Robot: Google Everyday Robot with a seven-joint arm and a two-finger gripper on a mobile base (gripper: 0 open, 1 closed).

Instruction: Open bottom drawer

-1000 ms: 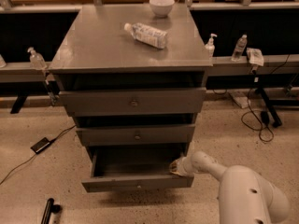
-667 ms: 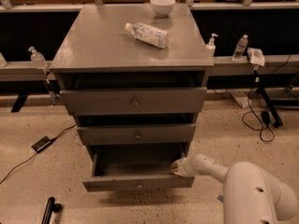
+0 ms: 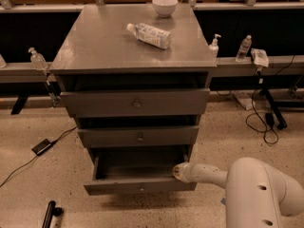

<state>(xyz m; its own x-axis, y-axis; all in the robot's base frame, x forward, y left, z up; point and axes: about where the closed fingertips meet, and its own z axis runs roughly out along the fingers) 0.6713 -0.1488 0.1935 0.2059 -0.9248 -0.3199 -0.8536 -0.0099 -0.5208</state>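
Note:
The grey cabinet has three drawer fronts stacked under its top. The bottom drawer [image 3: 141, 186] is pulled out, showing a plain dark grey box inside and a small round knob at the centre of its slim front. My gripper [image 3: 178, 172] reaches in from the lower right on a white arm, its tip at the right end of the pulled-out drawer, just behind the front panel. The top drawer [image 3: 136, 102] and middle drawer [image 3: 139, 137] stand pushed in.
On the cabinet top [image 3: 95, 42] lie a plastic bottle [image 3: 149, 35] on its side and a white bowl [image 3: 165, 5]. Small bottles stand on rails at left [image 3: 37, 59] and right [image 3: 214, 44]. Cables and a black adapter [image 3: 42, 146] lie on the speckled floor.
The bottom drawer stands about as far out as before. My arm and gripper have barely shifted at the drawer's right end.

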